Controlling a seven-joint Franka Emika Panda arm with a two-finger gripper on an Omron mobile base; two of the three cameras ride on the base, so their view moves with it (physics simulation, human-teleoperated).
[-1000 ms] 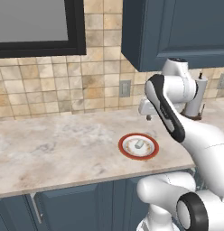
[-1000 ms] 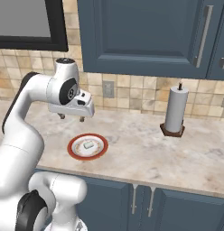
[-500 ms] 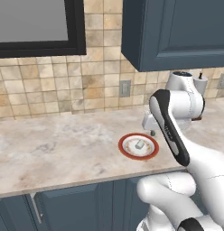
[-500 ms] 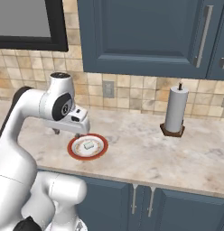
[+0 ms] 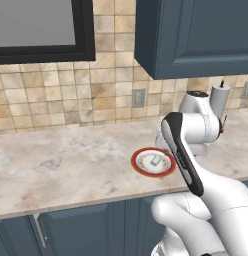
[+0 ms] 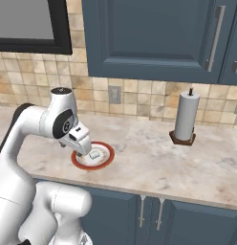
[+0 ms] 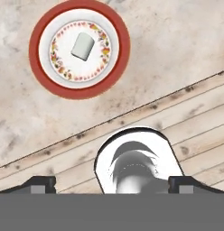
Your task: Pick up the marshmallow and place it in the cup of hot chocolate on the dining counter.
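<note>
Pincer (image 7: 112,184) had its jaws wide apart, holding nothing, low over the table's (image 5: 61,165) front edge. Just beside it sat the red-rimmed plate (image 6: 107,162) with the marshmallow (image 7: 82,46) lying at its centre, uncovered. Paper-towel roll (image 6: 186,116) stood well apart, near the tiled back wall (image 5: 56,95).

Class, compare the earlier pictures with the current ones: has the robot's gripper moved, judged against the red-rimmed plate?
Yes. The gripper has come down towards the table's front edge, still short of the plate, with the marshmallow untouched at the plate's centre.
</note>
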